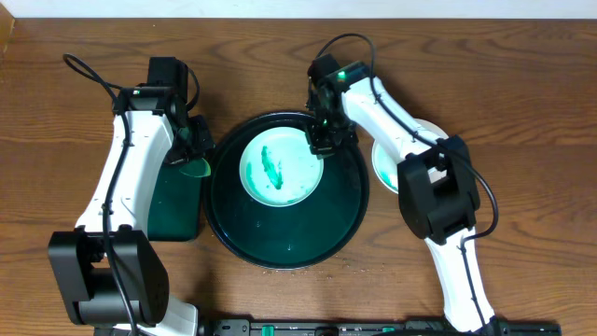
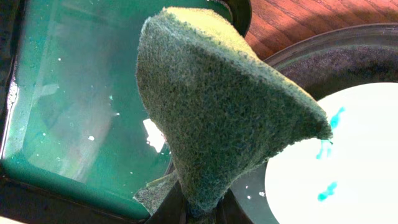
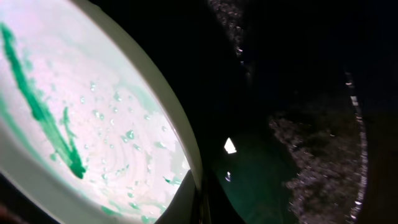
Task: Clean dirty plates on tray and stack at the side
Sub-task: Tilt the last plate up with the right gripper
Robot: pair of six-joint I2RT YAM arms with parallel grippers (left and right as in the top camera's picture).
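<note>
A white plate [image 1: 280, 168] with a green smear lies in the large round black tray [image 1: 280, 233]. My right gripper [image 1: 321, 142] is shut on the plate's right rim; the right wrist view shows the rim [image 3: 186, 155] pinched between my fingers [image 3: 200, 198], plate tilted. My left gripper [image 1: 193, 140] is shut on a green scouring sponge [image 2: 211, 106], held over the gap between the rectangular tray and the round tray's left rim [image 2: 323, 56]. The plate edge also shows in the left wrist view [image 2: 348, 162]. More white plates [image 1: 396, 154] lie right of the tray, partly under my right arm.
A smaller rectangular dark green tray [image 1: 173, 201] holding greenish water [image 2: 74, 93] sits left of the round tray. The table is brown wood [image 1: 522, 93]. The arm bases stand at the front edge.
</note>
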